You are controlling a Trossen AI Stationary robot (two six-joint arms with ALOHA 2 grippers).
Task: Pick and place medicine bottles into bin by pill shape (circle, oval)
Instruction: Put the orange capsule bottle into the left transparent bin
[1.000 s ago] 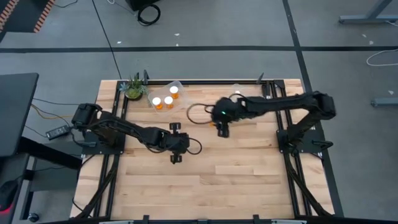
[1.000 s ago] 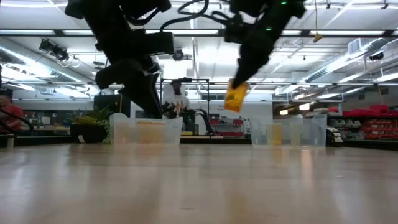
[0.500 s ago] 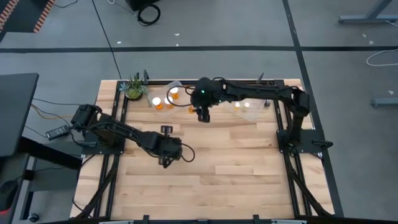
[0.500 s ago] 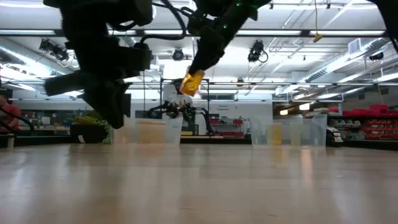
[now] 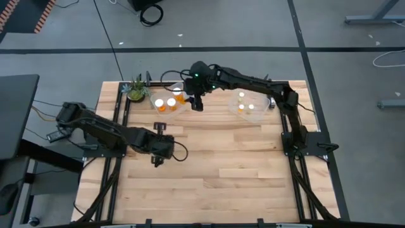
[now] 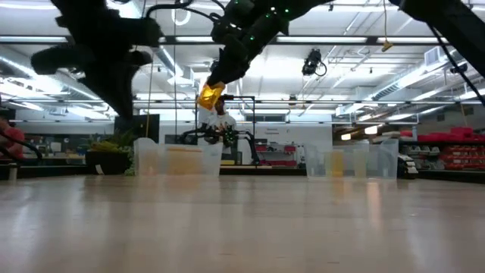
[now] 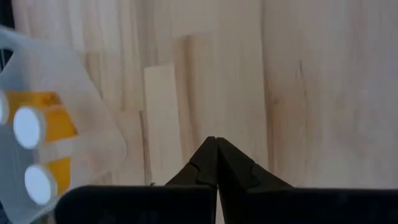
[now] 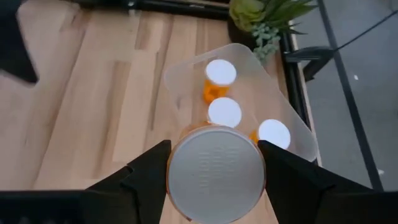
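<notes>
**A:** Starting from the left, what's there?

**B:** The left gripper (image 5: 157, 154) hangs over bare pale wood planks of the slatted butcher-block table (image 5: 221, 171), its dark fingers (image 7: 214, 163) pressed together on nothing. Behind it, at the far edge, sits a small green spiky potted plant (image 5: 136, 89).

**A:** And next along?

**B:** A clear, soft-cornered plastic bin (image 5: 165, 100) holding three small orange translucent pill bottles with round white caps (image 8: 224, 112), all upright. Right above that bin's near edge, the right gripper (image 5: 196, 101) clamps a wider orange translucent bottle with a ribbed white cap (image 8: 216, 173), held in the air.

**A:** Farther right?

**B:** A second clear plastic bin (image 5: 249, 104), with more white-capped bottles inside.
</notes>
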